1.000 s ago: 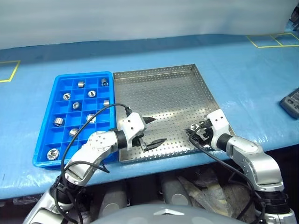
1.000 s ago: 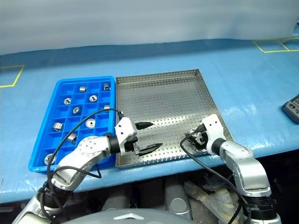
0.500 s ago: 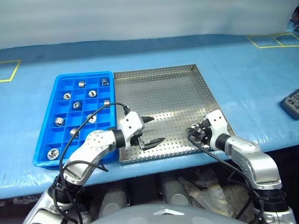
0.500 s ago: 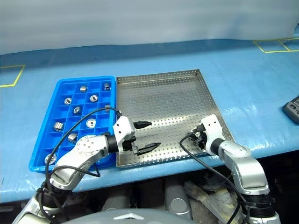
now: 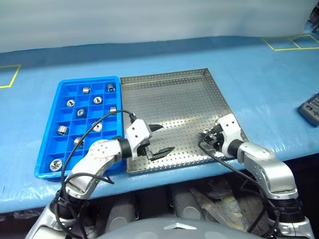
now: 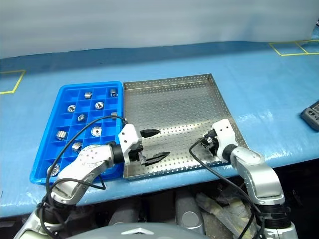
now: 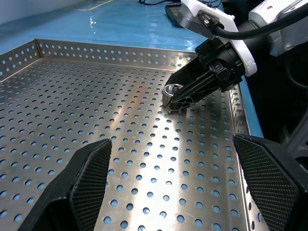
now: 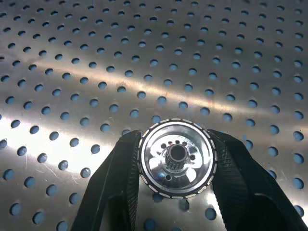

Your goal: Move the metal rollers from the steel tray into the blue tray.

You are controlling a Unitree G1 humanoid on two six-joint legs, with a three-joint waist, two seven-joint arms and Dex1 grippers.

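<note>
My right gripper (image 5: 206, 137) is shut on one metal roller (image 8: 175, 159), a shiny ring with a hollow centre, low over the front right corner of the perforated steel tray (image 5: 174, 97). In the left wrist view the same roller (image 7: 173, 91) sits between the black fingers just at the tray floor. My left gripper (image 5: 166, 138) stands open over the tray's front left part, with nothing between its fingers. To its left lies the blue tray (image 5: 89, 78), with several rollers (image 5: 62, 130) in its compartments.
Both trays lie on a blue-covered table near its front edge. A dark device (image 5: 310, 109) sits at the far right. Yellow tape squares (image 5: 291, 43) mark the back right and the far left of the table.
The right gripper's fingers have closed on the roller. The left arm has kept still with its fingers apart.
</note>
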